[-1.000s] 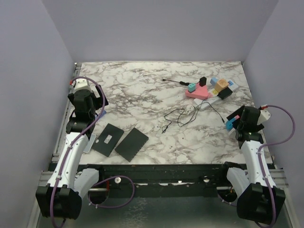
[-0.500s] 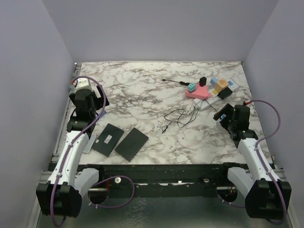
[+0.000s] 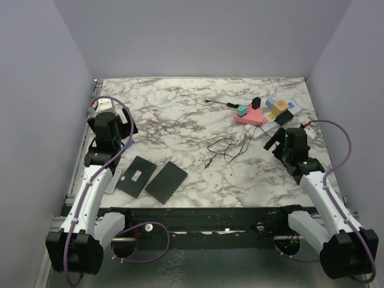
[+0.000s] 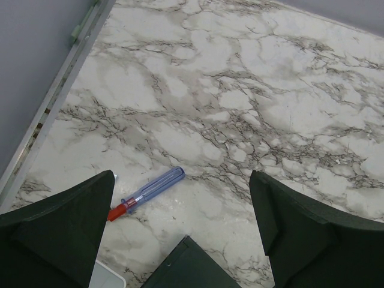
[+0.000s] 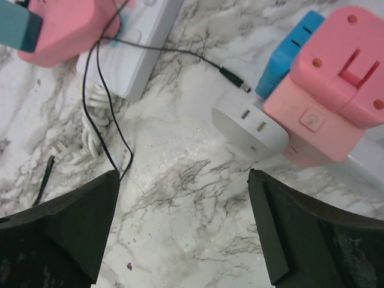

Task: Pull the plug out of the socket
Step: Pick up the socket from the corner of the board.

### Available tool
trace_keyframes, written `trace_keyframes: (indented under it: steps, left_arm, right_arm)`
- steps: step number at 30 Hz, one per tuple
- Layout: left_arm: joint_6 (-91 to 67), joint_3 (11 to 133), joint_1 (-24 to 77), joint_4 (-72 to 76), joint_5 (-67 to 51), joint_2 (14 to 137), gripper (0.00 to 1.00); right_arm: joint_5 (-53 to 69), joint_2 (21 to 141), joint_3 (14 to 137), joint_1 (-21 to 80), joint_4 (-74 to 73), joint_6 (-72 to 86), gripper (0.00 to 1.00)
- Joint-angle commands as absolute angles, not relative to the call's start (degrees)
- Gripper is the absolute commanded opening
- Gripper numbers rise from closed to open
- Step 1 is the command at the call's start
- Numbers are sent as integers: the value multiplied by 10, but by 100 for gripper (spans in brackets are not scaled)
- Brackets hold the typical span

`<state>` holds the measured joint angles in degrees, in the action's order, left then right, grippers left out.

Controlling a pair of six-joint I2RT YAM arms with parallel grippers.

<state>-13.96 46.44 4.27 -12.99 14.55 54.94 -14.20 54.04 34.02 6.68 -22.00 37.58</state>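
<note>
White socket [image 5: 143, 37], cropped at the right wrist view's top edge, lies partly under a pink plug [image 5: 67, 29]; left gripper [image 4: 181, 180] and right gripper [image 5: 182, 180] gape empty.

The overhead cam sits up high behind the arm bases [image 3: 78, 255] and looks down and forward over the whole table [image 3: 180, 102] to the back wall, so it's pretty far out. The left wrist cam hangs close above the marble, peering out between the prongs of the left gripper [image 4: 181, 177] toward the table's left rail [image 4: 65, 84]. That rail is one bit it shares with the overhead shot. The right wrist cam is even closer, staring almost straight down between the prongs of the right gripper [image 5: 183, 174] at the power strip [image 5: 150, 33], a pink adapter [image 5: 66, 30] and a thin black cable [image 5: 231, 78], all of which the overhead cam catches too.
</note>
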Motion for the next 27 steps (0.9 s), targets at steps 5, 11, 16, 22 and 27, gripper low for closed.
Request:
trace_keyframes:
  steps: [5, 11, 16, 22, 27]
  left_arm:
    - [-132, 460, 47, -135, 138, 545, 99]
    - [-129, 459, 49, -135, 144, 540, 99]
    - [-127, 458, 55, -135, 145, 538, 99]
    - [-127, 458, 59, -135, 145, 539, 99]
    - [-127, 456, 61, -135, 145, 540, 99]
  right_arm:
    - [-301, 530, 414, 66, -293, 314, 100]
    - [-306, 548, 416, 25, -279, 308, 100]
    - [-239, 552, 403, -76, -282, 320, 100]
    - [-195, 565, 383, -139, -288, 349, 100]
    - [-151, 579, 367, -152, -285, 364, 100]
